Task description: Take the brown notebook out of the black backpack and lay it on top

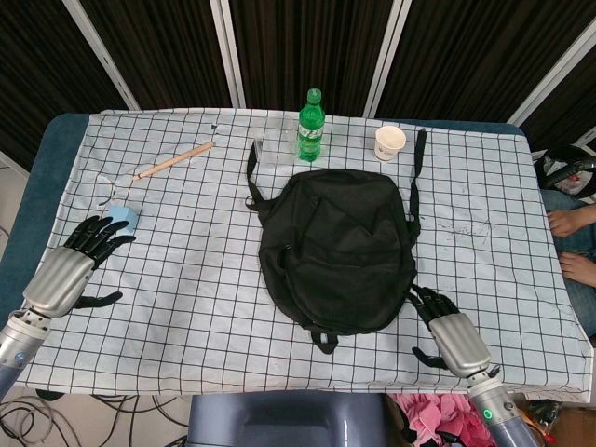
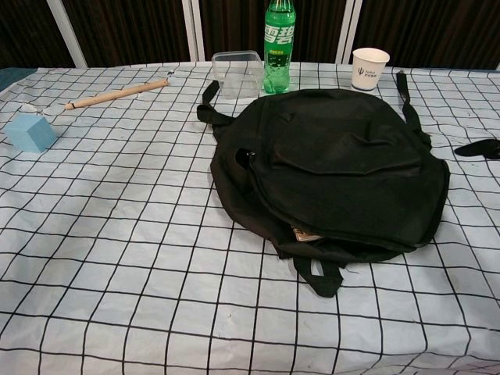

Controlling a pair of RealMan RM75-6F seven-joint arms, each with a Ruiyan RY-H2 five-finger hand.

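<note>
The black backpack (image 1: 337, 247) lies flat in the middle of the checked table; the chest view shows the backpack (image 2: 336, 168) with its near edge slightly open. A sliver of the brown notebook (image 2: 305, 233) peeks from that gap. My right hand (image 1: 447, 331) is open beside the bag's near right corner, fingers toward it, not touching. Only the right hand's dark fingertips (image 2: 478, 148) show in the chest view. My left hand (image 1: 70, 270) is open at the table's left edge, far from the bag, holding nothing.
A green bottle (image 1: 311, 126), a clear plastic box (image 2: 237, 73) and a paper cup (image 1: 390, 142) stand behind the bag. A wooden stick (image 1: 174, 160) and a blue cube (image 2: 30, 132) lie at the left. A person's hands (image 1: 568, 244) are at the right.
</note>
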